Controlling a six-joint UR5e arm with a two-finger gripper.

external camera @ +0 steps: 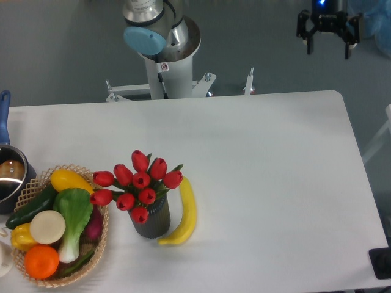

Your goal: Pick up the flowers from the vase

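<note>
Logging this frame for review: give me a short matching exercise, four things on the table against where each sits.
Things:
1. flowers
2. banana
3. basket
4. gripper

Places:
A. raised past the table's far right corner, jaws apart
B. at the table's front left, filled with produce
C. standing in the vase
D. lying on the table against the vase's right side

Pairs: 1-C, 2-D, 3-B, 4-A
</note>
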